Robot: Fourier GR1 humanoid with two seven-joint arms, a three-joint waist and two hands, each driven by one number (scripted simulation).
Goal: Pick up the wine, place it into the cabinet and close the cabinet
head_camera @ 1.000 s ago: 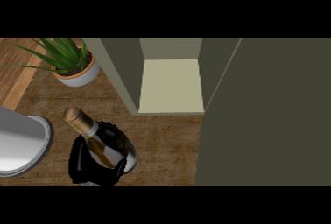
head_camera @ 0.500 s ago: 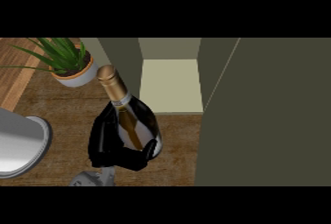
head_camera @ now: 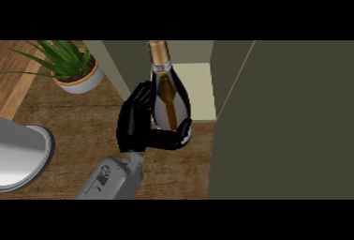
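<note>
A dark green wine bottle (head_camera: 168, 101) with a gold foil neck is lifted off the counter, neck pointing away from me toward the cabinet's opening. My left hand (head_camera: 142, 126) is shut on its lower body, with fingers (head_camera: 135, 110) along the left side and the thumb (head_camera: 182, 130) curled round the near right side. The cabinet (head_camera: 199, 93) stands open and shows a pale inner shelf. Its dark olive door (head_camera: 283, 122) is swung out and fills the right of the view. The bottle's base is hidden by the hand. My right hand does not show.
A potted green plant (head_camera: 72, 70) in a white pot stands at the back left of the wooden counter (head_camera: 76, 117). A large pale grey rounded object (head_camera: 21, 154) sits at the left edge. The cabinet's left wall (head_camera: 121, 65) rises just beside the bottle's neck.
My left hand has carried the bottle up and to the right, from the counter beside the grey object to just in front of the open cabinet. The forearm now shows below it.
</note>
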